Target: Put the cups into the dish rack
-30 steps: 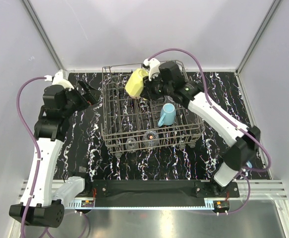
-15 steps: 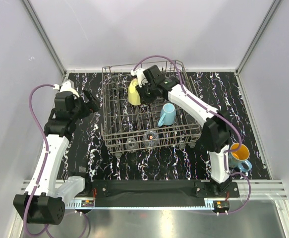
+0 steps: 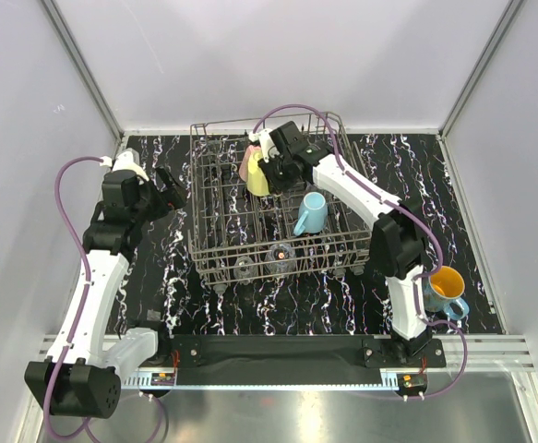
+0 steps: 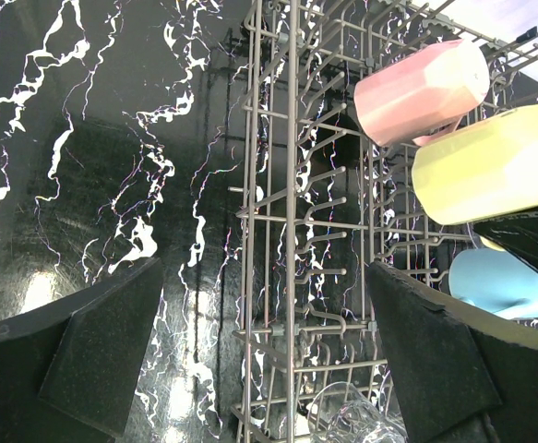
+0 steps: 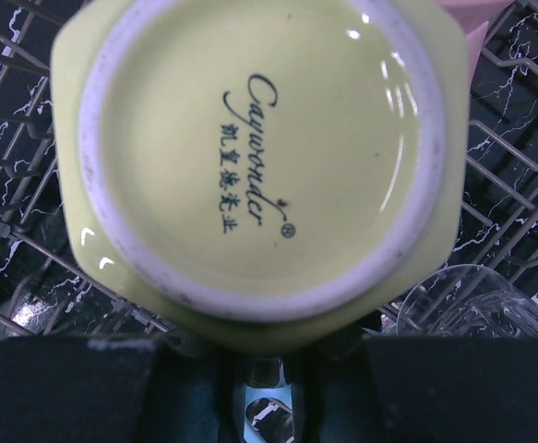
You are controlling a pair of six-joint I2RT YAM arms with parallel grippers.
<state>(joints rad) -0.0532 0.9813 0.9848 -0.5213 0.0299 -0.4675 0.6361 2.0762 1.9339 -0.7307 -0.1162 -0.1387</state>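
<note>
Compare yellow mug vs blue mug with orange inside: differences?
The yellow mug is in the dish rack, held by the right gripper; the blue mug sits untouched on the table outside it. The yellow mug is tilted over; the blue mug stands mouth up. Both are glossy mugs.

Four mugs [image 3: 312,214] — at least two glasses [image 3: 280,256] — one rack [image 3: 221,221].

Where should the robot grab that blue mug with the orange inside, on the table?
By the rim of the blue mug, coming straight down from above: one finger inside, one outside. It stands upright with its mouth open upward, so the wall is probably easy to pinch.
</note>
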